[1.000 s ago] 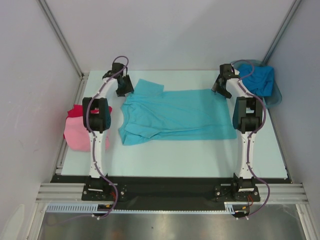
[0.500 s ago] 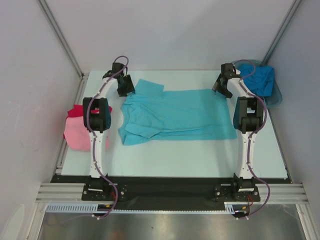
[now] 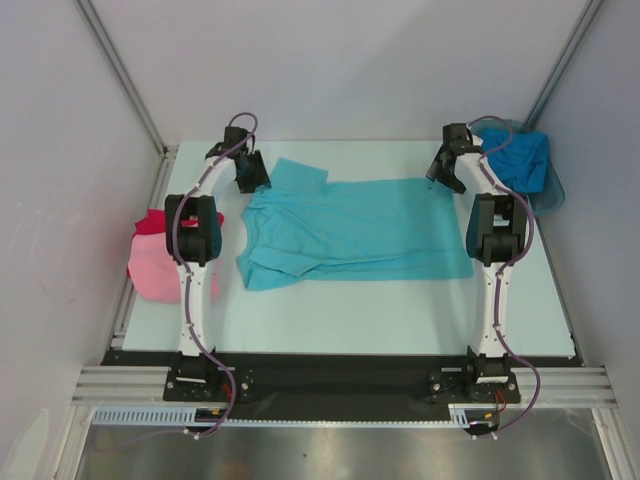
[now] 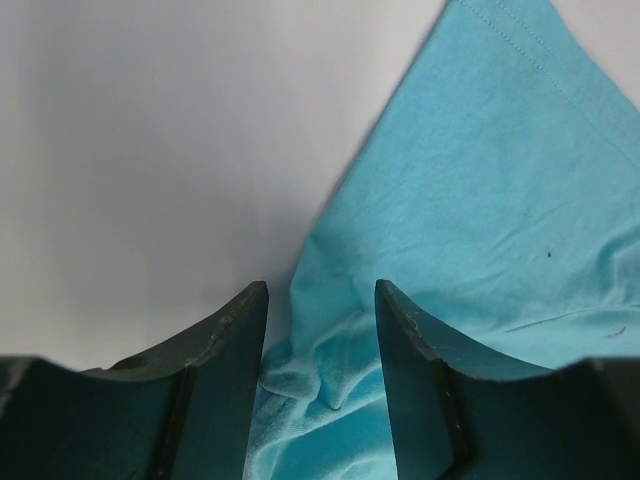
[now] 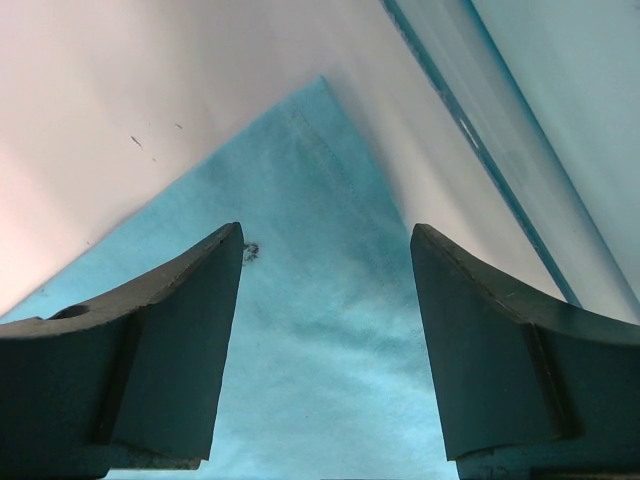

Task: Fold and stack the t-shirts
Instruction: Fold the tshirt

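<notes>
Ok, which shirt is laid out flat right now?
The turquoise t-shirt, spread mid-table. The pink shirt and red shirt are piled left; the blue shirt sits in the tub.

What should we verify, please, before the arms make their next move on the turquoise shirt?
1. Turquoise t-shirt lies spread on the table between the arms: ok.
2. Left gripper has cloth between its fingers: ok, a bunched fold by the far sleeve sits there.
3. Right gripper is lined up on the far hem corner: ok, the corner lies between its fingers.
4. Both grippers clamped on cloth: not ok, both stand open.
5. Right fingertips touching the cloth: cannot tell.
6. Pink t-shirt and red t-shirt out of the way: ok, they lie at the table's left edge, piled together.
</notes>
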